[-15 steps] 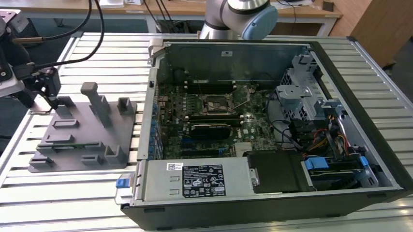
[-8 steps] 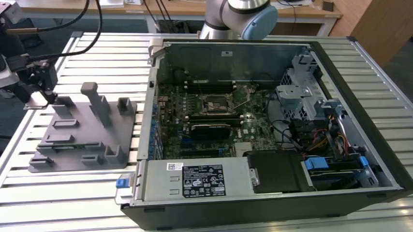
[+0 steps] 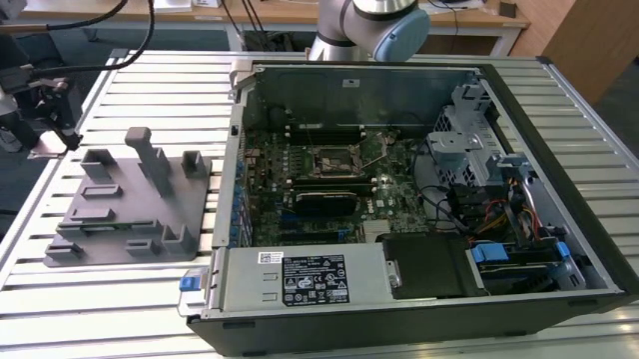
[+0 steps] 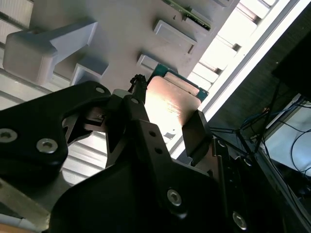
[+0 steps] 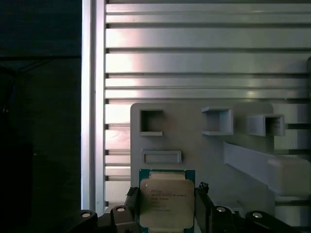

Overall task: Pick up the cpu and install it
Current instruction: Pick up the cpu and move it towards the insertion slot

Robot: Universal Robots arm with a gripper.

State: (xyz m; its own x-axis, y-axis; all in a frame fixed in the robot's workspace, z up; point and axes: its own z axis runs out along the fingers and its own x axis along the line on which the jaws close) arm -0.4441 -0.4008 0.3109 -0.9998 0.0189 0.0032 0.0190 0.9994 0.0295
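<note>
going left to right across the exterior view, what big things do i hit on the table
grey fixture tray → open computer case's left wall → motherboard socket → metal drive cage → the case's right wall

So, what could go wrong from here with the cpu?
1. The jaws press only on two thin edges of the cpu, so it could perhaps slip or tilt in transit.
2. The socket lies deep inside the computer case, near loose cables; the arm may strike a wall or snag.
</note>
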